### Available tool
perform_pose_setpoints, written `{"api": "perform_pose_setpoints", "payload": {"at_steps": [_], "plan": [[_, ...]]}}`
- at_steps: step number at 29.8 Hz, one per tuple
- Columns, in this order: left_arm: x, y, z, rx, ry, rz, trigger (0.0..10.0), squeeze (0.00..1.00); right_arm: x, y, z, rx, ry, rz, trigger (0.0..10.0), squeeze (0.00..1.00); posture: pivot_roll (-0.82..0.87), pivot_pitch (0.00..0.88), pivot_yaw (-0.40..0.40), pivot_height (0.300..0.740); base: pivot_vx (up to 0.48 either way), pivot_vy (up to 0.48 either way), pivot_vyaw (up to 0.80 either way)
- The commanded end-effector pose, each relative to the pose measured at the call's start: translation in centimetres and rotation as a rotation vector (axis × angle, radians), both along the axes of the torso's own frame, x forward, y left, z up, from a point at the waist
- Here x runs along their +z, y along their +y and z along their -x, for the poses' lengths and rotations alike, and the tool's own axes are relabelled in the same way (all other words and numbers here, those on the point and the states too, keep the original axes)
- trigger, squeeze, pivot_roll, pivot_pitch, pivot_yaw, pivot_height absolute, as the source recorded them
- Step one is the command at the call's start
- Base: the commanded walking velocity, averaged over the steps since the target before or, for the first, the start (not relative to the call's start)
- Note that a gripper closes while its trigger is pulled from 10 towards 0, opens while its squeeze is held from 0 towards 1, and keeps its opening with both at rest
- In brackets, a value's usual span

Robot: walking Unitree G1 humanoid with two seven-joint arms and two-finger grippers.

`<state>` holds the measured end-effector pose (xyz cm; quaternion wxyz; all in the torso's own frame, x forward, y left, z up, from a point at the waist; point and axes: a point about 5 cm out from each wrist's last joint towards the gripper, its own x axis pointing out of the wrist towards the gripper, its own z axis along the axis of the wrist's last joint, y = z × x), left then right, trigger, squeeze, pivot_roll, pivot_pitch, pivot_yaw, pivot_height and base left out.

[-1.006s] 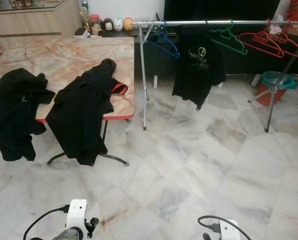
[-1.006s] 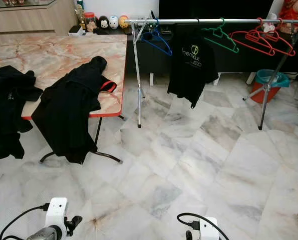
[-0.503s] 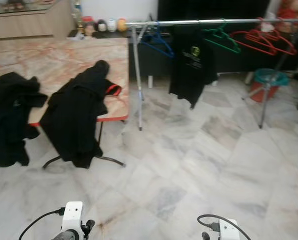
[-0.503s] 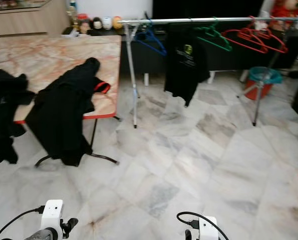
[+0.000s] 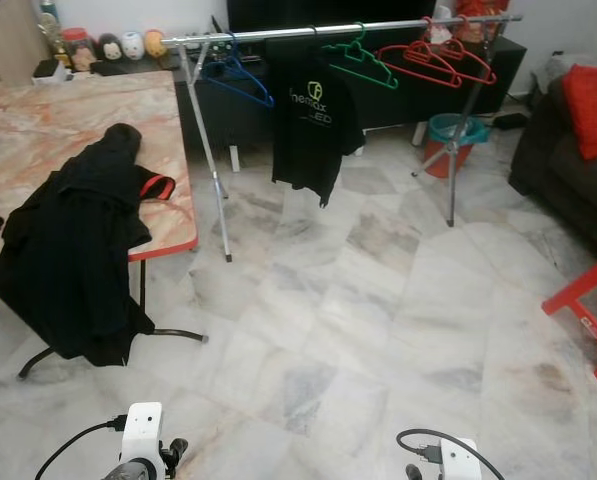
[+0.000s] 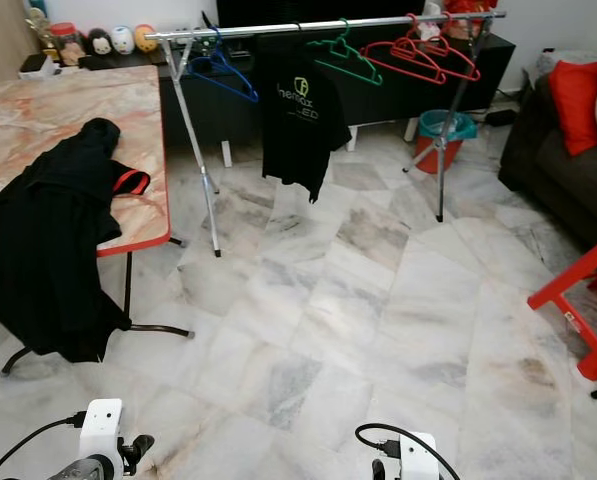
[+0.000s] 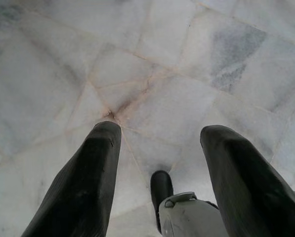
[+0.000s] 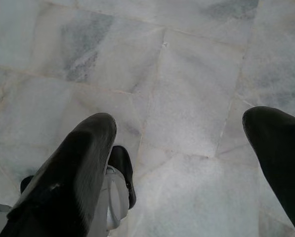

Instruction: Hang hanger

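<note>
Both grippers hang low over the floor, left gripper [image 7: 159, 148] and right gripper [image 8: 179, 148] spread wide and empty. The hangers [image 5: 418, 60] sit far ahead on the rail [image 5: 328, 25] — close in squarely before reaching.

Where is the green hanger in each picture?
Left eye view: the green hanger hangs on the silver rail, near the top, right of the black T-shirt.
Right eye view: same spot, top middle.
Left wrist view: marble floor.
Right wrist view: marble floor too.
Shared landmark: the black T-shirt.
</note>
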<state>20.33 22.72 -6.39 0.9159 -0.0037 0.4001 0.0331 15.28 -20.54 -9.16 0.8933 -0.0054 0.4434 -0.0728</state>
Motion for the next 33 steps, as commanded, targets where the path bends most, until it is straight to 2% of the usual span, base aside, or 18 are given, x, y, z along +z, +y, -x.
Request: {"api": "perform_pose_setpoints", "payload": {"at_steps": [1,33], "plan": [[-0.27,0.10,0.52,0.017,0.011,0.001,10.0,0.00,-0.08,-0.03,0.15,-0.008,0.010,-0.004,10.0,0.00,0.05,0.000,0.003,0.740,0.000,0.000,-0.74],[-0.61,0.61,1.27,0.037,0.043,-0.041,10.0,0.00,-0.09,0.05,0.15,-0.002,0.011,-0.007,10.0,0.00,0.05,0.000,0.004,0.740,0.000,0.000,-0.73]]}}
